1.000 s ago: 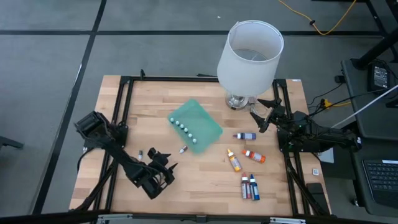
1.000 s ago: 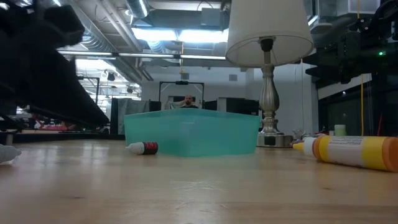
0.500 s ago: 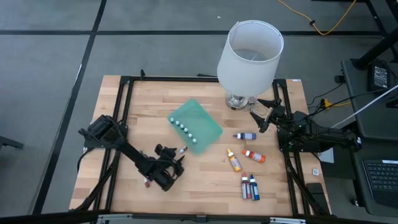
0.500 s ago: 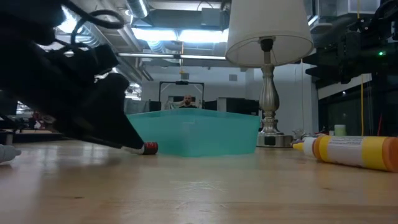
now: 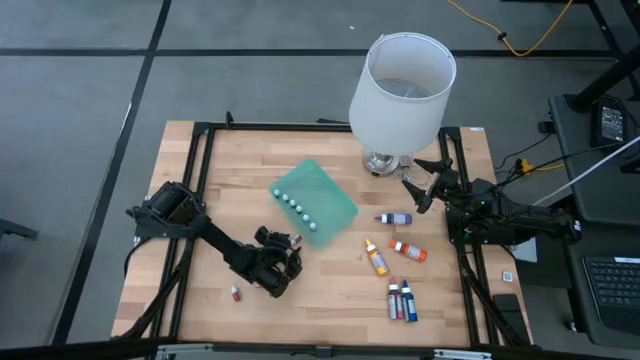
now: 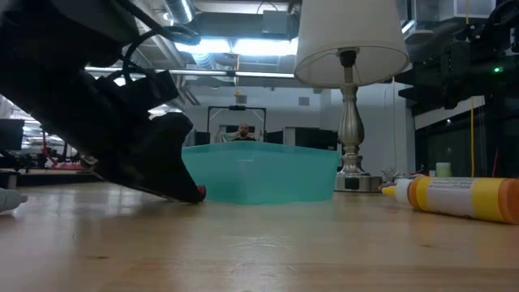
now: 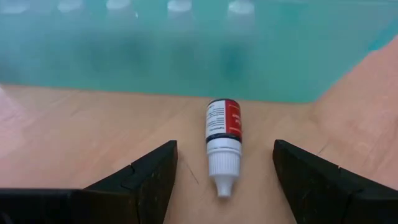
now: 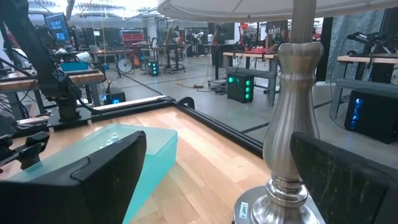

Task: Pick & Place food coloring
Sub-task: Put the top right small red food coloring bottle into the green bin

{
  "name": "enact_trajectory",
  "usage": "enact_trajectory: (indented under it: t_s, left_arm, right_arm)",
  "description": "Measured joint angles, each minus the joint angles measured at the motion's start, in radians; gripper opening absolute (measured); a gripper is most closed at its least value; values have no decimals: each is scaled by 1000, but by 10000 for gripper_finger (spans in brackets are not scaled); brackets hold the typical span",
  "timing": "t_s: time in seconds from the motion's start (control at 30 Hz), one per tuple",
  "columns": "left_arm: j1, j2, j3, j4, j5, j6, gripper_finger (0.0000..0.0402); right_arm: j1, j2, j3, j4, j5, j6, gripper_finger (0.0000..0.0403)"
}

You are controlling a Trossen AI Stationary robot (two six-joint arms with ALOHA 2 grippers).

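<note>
Wood table (image 5: 330, 290), green tray (image 5: 322, 198) mid-table. Left gripper (image 7: 224, 177) is low with jaws apart, straddling a small red-labelled dropper bottle (image 7: 223, 144) lying just near of the tray. Step: approach done, grasp pending. Next: ease forward, close on the body. Right gripper (image 5: 418, 185) parked open beside the lamp (image 5: 402, 90).

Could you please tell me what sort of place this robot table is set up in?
Probably a robotics lab or workshop: exposed ceiling ducts and strip lights, workbenches with lit electronics in the room behind, and a black metal frame around the wooden table.
</note>
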Motion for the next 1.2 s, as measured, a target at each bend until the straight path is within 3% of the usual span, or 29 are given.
enact_trajectory:
  t_s: [0.43, 0.87, 1.07, 1.2]
  left_arm:
    - [-7, 0, 0, -7, 11, -29, 220]
    - [-20, 3, 7, -6, 18, -32, 118]
    - [-34, -11, 50, -10, 85, 24, 55]
    - [-46, -35, 81, -11, 121, 80, 48]
  right_arm:
    - [0, 0, 0, 0, 0, 0, 397]
    - [0, 0, 0, 0, 0, 0, 397]
    - [0, 0, 0, 0, 0, 0, 397]
    - [0, 0, 0, 0, 0, 0, 397]
